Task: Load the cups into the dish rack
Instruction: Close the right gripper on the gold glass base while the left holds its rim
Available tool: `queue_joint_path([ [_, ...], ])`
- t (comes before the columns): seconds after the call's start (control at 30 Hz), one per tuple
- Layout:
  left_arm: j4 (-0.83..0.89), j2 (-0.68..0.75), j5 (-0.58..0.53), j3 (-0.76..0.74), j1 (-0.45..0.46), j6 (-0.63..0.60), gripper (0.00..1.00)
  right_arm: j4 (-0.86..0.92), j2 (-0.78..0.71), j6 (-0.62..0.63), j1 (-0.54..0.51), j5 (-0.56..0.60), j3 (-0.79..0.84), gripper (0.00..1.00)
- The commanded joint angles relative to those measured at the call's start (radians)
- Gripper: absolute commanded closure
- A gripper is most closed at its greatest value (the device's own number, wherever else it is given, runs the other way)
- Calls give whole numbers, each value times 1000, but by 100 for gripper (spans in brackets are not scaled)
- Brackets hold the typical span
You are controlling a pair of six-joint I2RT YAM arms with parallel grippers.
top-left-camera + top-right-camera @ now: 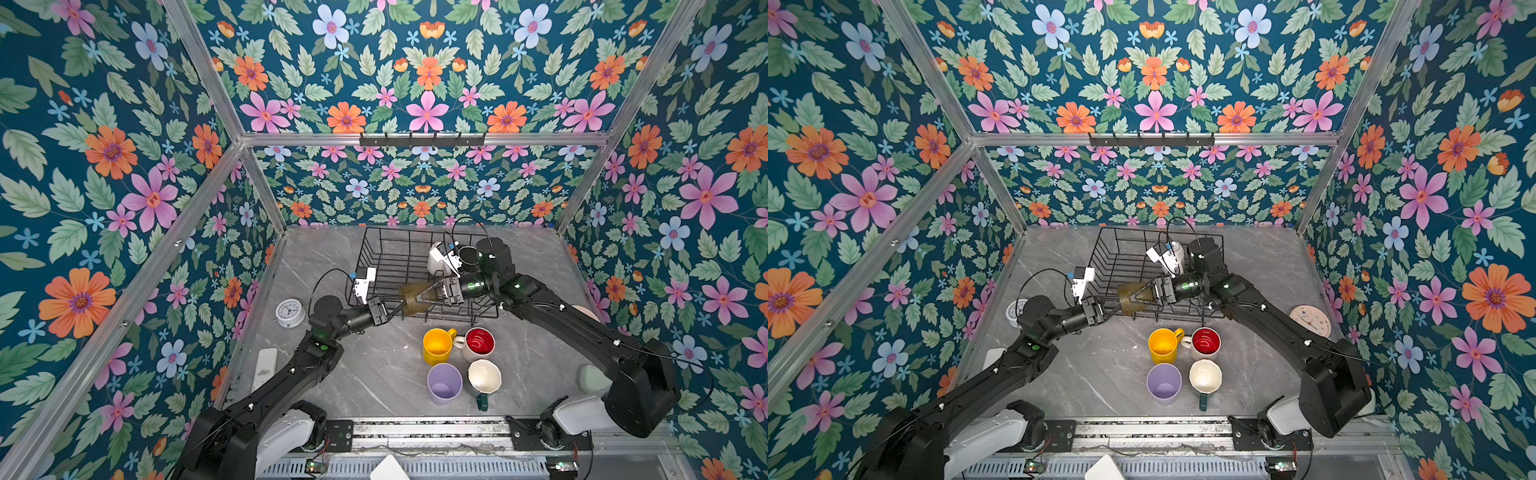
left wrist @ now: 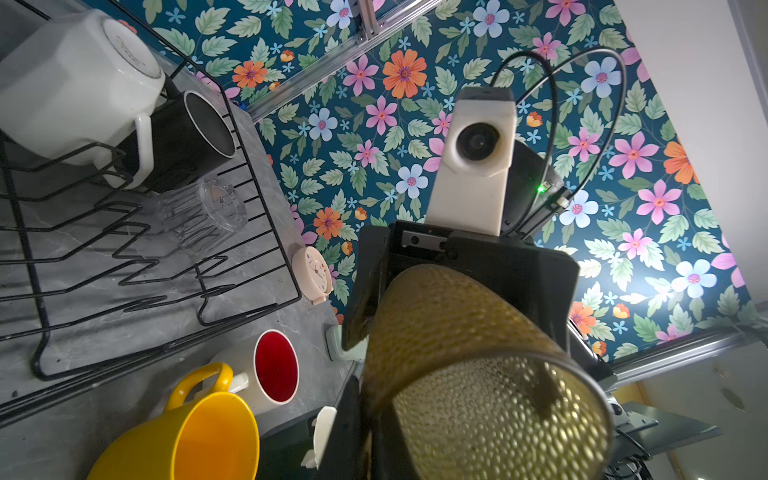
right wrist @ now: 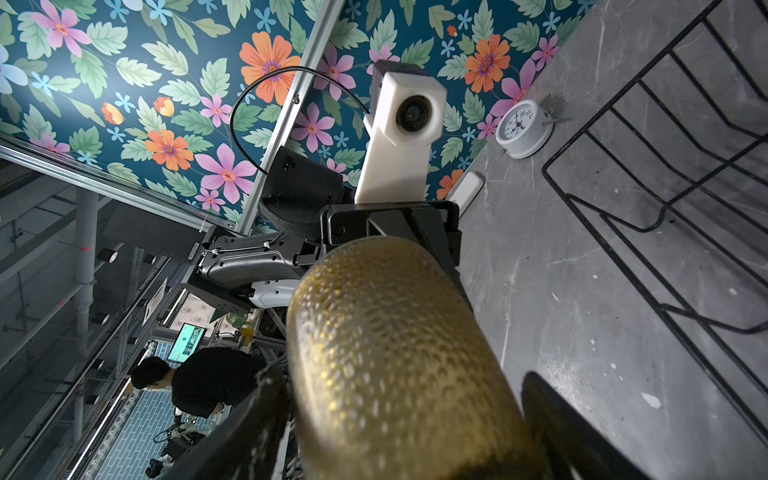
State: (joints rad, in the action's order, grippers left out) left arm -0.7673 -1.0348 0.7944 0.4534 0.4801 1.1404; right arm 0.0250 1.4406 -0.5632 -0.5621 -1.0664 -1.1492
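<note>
In both top views I see the olive-amber glass [image 1: 409,300] lying on its side in the air over the near rim of the dish rack [image 1: 374,257], which sits mid-way along the far edge of the grey marble tabletop [image 1: 374,374]. Its long axis runs along that rim, mouth toward my left gripper [image 1: 395,309], base toward my right gripper [image 1: 422,296]. The yellow mug [image 1: 437,345], red-inside mug [image 1: 480,343], lilac tumbler [image 1: 444,384] and cream-inside mug [image 1: 484,378] stand grouped toward the near edge. In a top view the pink clock [image 1: 1310,321] shows at the right edge. The left wrist view adds the left jaws pinched tight on the glass's rim, one finger [image 2: 544,390] inside, and a clear glass [image 2: 203,216] in the rack beside the black mug [image 2: 195,129] and tipped white mug [image 2: 79,83]. The right wrist view shows my right jaws spread wide either side of the glass's base end, a sliver of tabletop between one finger and the glass. It also shows the white clock [image 3: 524,129] by the floral wallpaper [image 3: 166,83] and a person [image 3: 208,382] outside the enclosure.
</note>
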Motion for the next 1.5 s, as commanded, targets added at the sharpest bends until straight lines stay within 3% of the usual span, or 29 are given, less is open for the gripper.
queue_joint_path([
  [0.0,-63,0,26,5,0,5,100,1,4,6,-1,8,-7,13],
  [0.27,-60,-12,54,11,1,4,100,-40,14,-20,-1,-24,-1,22],
  [0.4,-57,-24,76,12,2,2,100,-34,17,-12,-1,-38,-6,17],
  [0.6,-58,-39,92,15,4,5,100,-45,13,-22,-2,-50,-3,18],
  [1.0,-91,-68,91,22,8,18,100,-38,14,-27,-8,-43,3,33],
  [1.23,-90,-73,91,24,8,21,100,-30,12,-25,-8,-38,0,50],
  [1.4,-89,-74,91,26,8,22,100,-14,12,-13,-9,-39,-7,69],
  [1.47,-88,-76,92,25,8,22,100,-6,12,-9,-9,-40,-10,83],
])
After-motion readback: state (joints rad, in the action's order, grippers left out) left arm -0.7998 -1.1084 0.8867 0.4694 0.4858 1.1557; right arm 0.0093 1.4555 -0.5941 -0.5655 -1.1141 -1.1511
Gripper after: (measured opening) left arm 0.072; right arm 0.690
